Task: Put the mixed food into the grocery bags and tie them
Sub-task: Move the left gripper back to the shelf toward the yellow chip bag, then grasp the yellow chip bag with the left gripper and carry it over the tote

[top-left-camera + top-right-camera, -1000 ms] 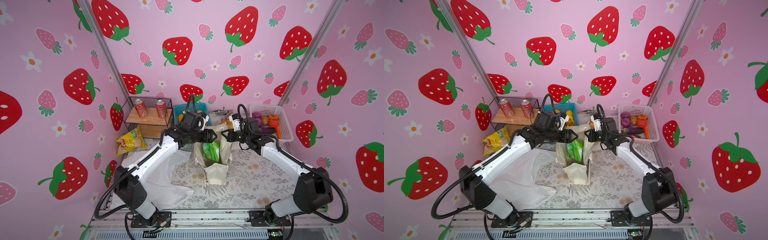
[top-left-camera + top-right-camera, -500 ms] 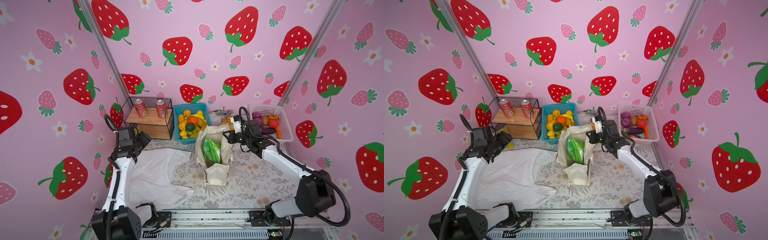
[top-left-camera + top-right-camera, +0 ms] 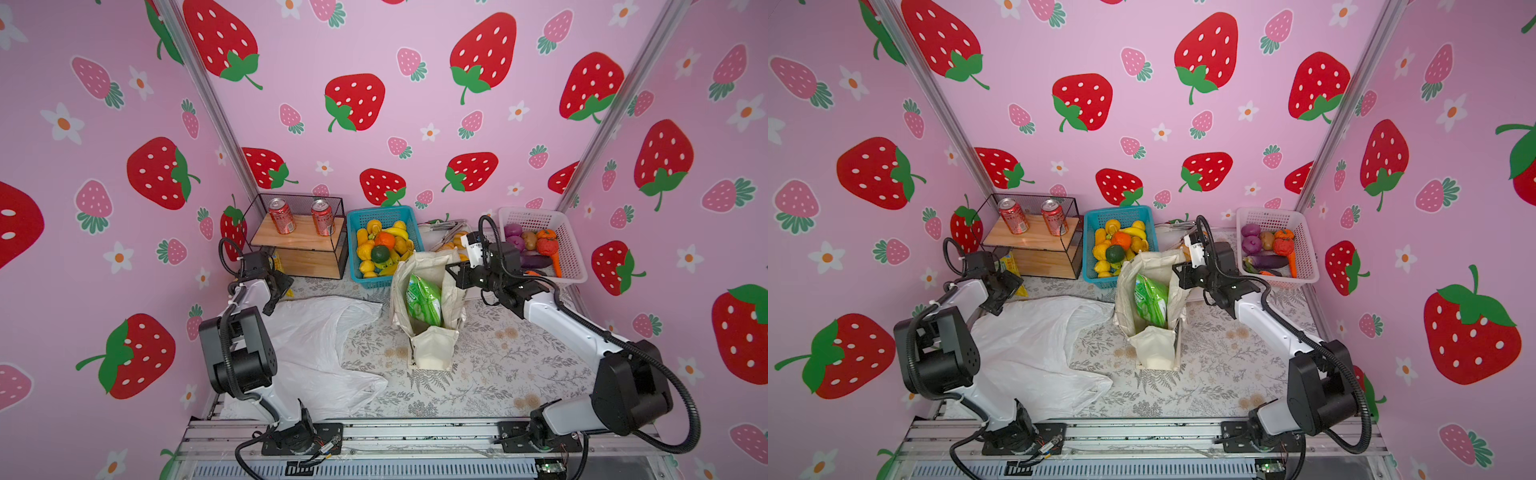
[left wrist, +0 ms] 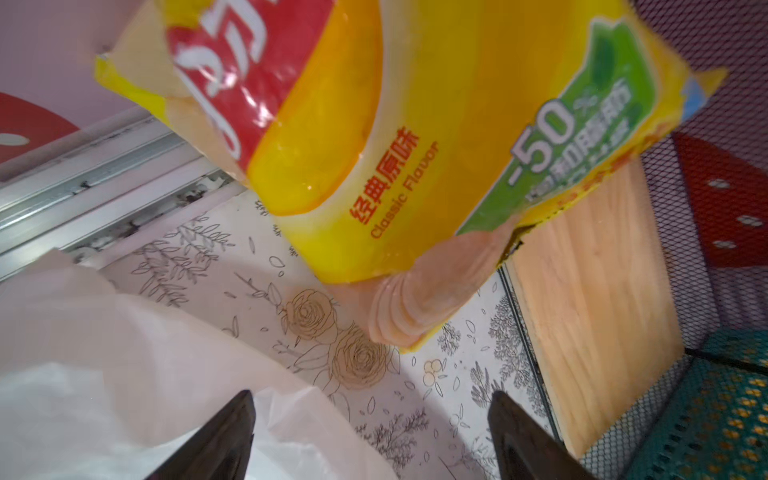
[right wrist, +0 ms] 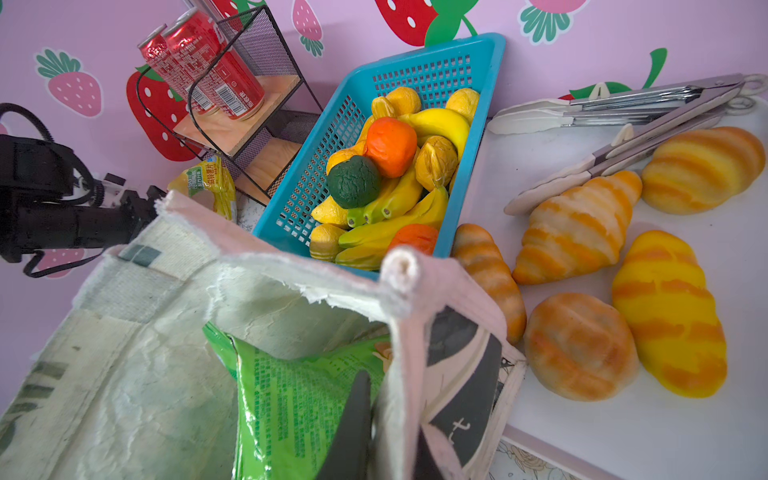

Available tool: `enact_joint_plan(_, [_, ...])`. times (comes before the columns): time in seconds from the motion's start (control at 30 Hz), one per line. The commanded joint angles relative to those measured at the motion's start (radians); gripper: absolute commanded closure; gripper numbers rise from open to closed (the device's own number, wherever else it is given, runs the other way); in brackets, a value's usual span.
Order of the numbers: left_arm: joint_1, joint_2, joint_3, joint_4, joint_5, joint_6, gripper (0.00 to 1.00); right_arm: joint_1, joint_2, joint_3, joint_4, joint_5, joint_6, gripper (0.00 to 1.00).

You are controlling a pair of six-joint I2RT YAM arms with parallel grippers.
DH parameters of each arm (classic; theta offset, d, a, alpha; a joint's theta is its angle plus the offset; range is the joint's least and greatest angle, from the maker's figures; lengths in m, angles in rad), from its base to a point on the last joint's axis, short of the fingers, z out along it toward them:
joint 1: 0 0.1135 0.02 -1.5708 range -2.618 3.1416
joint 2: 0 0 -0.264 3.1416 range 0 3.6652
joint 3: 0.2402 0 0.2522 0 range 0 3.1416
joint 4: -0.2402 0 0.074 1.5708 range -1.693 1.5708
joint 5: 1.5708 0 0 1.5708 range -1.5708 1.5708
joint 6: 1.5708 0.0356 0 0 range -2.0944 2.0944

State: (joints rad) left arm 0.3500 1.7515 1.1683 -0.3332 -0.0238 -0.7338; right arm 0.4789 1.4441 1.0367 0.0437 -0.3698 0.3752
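White plastic bag: lower left, flat, seemingly empty.
Canvas tote: centre, green packet inside.
Right end effector: clamped on the tote's rim; we think it props the mouth open.
Left end effector: mid-left, spread wide, empty, facing the yellow packet.

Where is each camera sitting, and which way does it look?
Top views: high above the arms' bases, looking down over the table; left arm and right arm show.
Left wrist: on the left arm, facing the yellow snack packet beside the wooden shelf; open left jaws show.
Right wrist: on the right arm, facing across the canvas tote toward the blue basket; right jaws, shut on its rim, show.
Shared: both top views and the right wrist see the green snack packet inside the tote.
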Motion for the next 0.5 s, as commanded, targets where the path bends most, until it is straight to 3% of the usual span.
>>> enact_joint_plan(0.0, [0.003, 0.051, 0.07, 0.057, 0.0, 0.008, 0.13, -0.006, -0.012, -0.006, 0.033, -0.011, -0.012, 0.93])
enact_joint_plan(0.23, [0.004, 0.184, 0.134, 0.098, 0.045, 0.014, 0.23, -0.006, 0.02, 0.006, 0.025, -0.02, -0.013, 0.93])
enact_joint_plan(0.47, [0.004, 0.222, 0.153, 0.125, 0.069, 0.028, 0.5, -0.007, 0.035, 0.012, 0.021, -0.03, -0.009, 0.93])
